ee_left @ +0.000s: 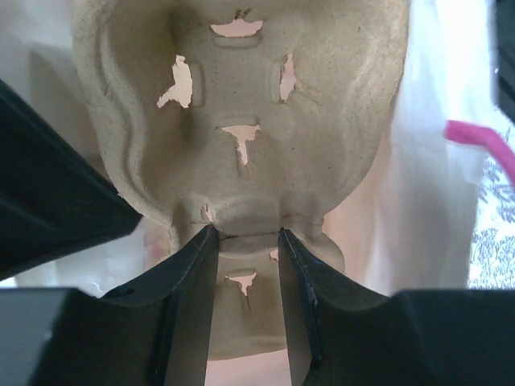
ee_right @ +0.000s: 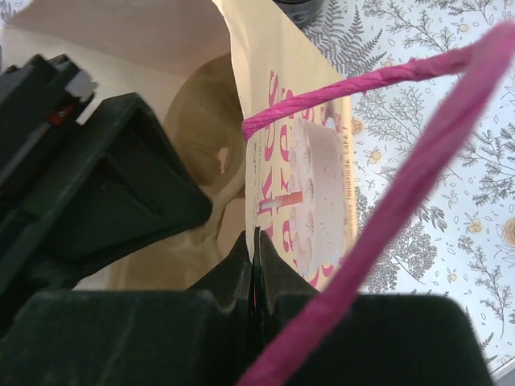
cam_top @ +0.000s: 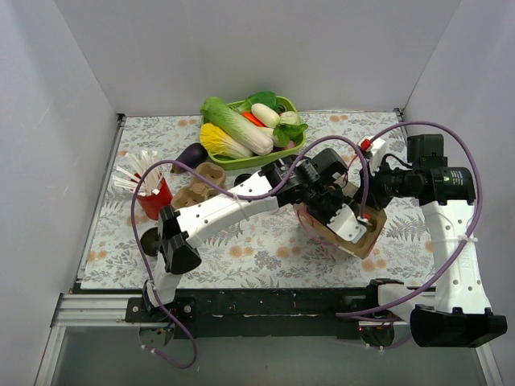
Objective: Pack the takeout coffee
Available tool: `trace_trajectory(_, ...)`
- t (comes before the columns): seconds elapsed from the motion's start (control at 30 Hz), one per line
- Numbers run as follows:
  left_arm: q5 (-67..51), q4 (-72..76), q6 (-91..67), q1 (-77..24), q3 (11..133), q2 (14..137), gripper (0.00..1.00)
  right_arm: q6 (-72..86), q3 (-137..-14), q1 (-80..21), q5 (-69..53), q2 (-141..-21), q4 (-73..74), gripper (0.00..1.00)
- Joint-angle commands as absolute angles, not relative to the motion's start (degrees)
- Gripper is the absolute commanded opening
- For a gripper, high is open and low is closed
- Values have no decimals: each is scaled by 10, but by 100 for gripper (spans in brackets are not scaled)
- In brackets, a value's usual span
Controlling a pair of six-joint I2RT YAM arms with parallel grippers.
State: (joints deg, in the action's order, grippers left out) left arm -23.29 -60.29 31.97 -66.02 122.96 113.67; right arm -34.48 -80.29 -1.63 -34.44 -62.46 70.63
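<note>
A small dark round thing stands at the table's left front, partly behind my left arm; it looks like the takeout coffee cup with its black lid. My left gripper reaches into the open paper bag right of centre. In the left wrist view it is shut on the middle ridge of a brown cardboard carrier inside the bag. My right gripper is shut on the bag's top edge. The bag's printed wall shows in the right wrist view.
The bag's pink handle loops across the right wrist view. A second cardboard carrier lies left of centre beside a red cup of white straws. A green tray of vegetables and a dark eggplant are at the back.
</note>
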Motion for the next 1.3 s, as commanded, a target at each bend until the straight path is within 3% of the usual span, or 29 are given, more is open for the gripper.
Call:
trace_trajectory(0.0,-159,-695,351,-660,1272,1155,0,-345,-797,-25,-355,-615,710,1)
trace_trajectory(0.6,-158,-708,347,-659,1271,1199,0,-323,-777,-39,-371,-627,695,1)
trace_trajectory(1.27,-25,-608,318,-652,1205,1240,0,-337,-752,-51,-383,-633,721,1)
